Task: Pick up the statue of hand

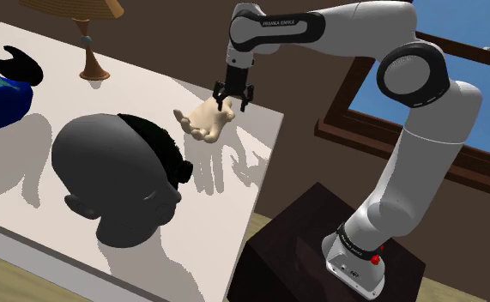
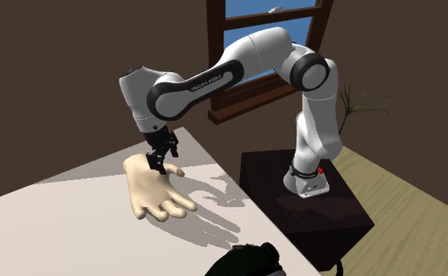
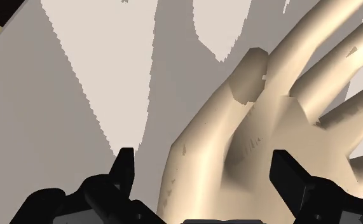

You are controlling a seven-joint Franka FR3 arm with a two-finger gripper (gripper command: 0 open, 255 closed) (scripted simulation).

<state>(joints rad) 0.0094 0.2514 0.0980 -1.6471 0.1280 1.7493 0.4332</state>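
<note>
Gripper [image 3: 206, 167] spread, 2 fingers straddling the thumb side of the beige hand statue [image 3: 262, 137], which lies flat near the white table's [image 1: 260, 129] edge; likely risk: off-centre closing squeezes the rounded, tapering sides out.

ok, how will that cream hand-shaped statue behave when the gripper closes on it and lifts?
Probably rigid: the cream hand statue reads as one smooth solid form with fixed, splayed digits. Its rounded sides may slip in the black gripper, now open around it. Gripped near the wrist end, digits stretching away, it would likely tilt digit-end down.
</note>
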